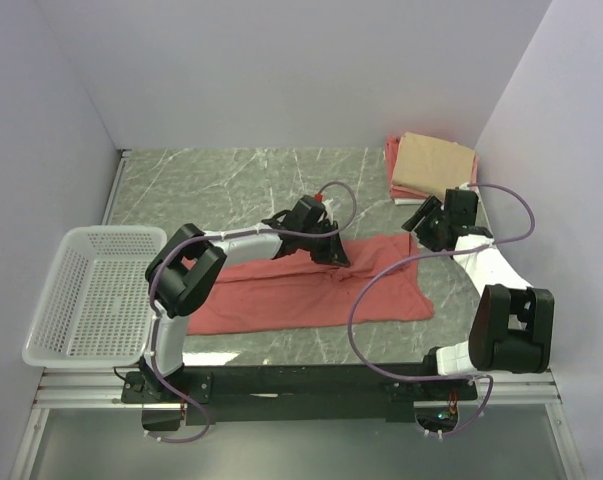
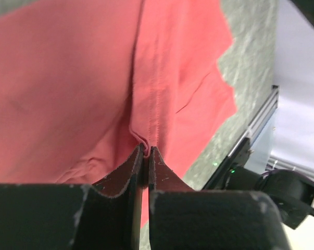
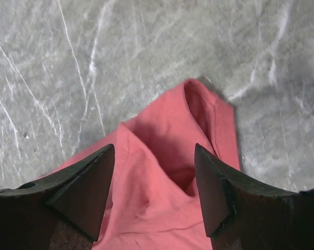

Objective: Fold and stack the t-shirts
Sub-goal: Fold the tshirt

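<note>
A large salmon-red t-shirt [image 1: 301, 295] lies spread across the marble table, partly folded over itself. My left gripper [image 1: 337, 254] is down on its upper middle, shut on a pinched ridge of the red cloth [image 2: 145, 140]. My right gripper [image 1: 421, 224] hovers open over the shirt's far right corner. A sleeve of the shirt [image 3: 198, 112] lies between and beyond its fingers [image 3: 89, 187], which do not close on it. At the back right, a folded tan t-shirt [image 1: 436, 163] rests on a folded pink one [image 1: 392, 160].
A white mesh basket [image 1: 93, 295] sits at the table's left edge. Grey walls close in the left, back and right sides. A purple cable [image 1: 381, 275] from the right arm hangs over the shirt's right part. The black rail [image 1: 311, 380] runs along the near edge.
</note>
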You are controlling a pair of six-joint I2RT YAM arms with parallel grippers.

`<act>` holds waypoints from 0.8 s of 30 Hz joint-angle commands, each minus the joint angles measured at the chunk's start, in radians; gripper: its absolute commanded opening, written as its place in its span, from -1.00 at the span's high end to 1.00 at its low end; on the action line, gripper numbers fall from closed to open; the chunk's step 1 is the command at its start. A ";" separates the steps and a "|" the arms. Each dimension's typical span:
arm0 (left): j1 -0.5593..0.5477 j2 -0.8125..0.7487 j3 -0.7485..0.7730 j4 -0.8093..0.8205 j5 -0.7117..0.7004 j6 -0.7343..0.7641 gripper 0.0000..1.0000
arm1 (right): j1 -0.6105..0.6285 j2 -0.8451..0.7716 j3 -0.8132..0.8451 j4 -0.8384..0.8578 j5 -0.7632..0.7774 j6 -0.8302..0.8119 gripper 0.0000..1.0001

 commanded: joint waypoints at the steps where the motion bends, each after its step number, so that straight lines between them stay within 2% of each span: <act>1: -0.009 -0.058 -0.040 0.073 -0.020 0.019 0.88 | -0.003 -0.040 -0.028 -0.001 0.012 -0.027 -0.38; 5: -0.017 -0.054 -0.071 0.082 -0.032 0.012 0.88 | 0.019 -0.038 -0.034 0.004 0.011 -0.062 -0.30; 9: -0.023 -0.040 -0.074 0.090 -0.038 0.002 0.89 | 0.089 0.018 0.030 -0.040 0.041 -0.100 -0.26; 14: -0.023 -0.027 -0.062 0.087 -0.035 -0.004 0.91 | 0.171 0.054 0.044 -0.057 0.132 -0.105 -0.26; 19: -0.023 -0.031 -0.064 0.085 -0.038 -0.009 0.92 | 0.189 0.092 0.041 -0.068 0.208 -0.106 -0.25; 24: -0.023 -0.035 -0.065 0.081 -0.047 -0.014 0.92 | 0.194 0.107 0.017 -0.053 0.201 -0.102 -0.05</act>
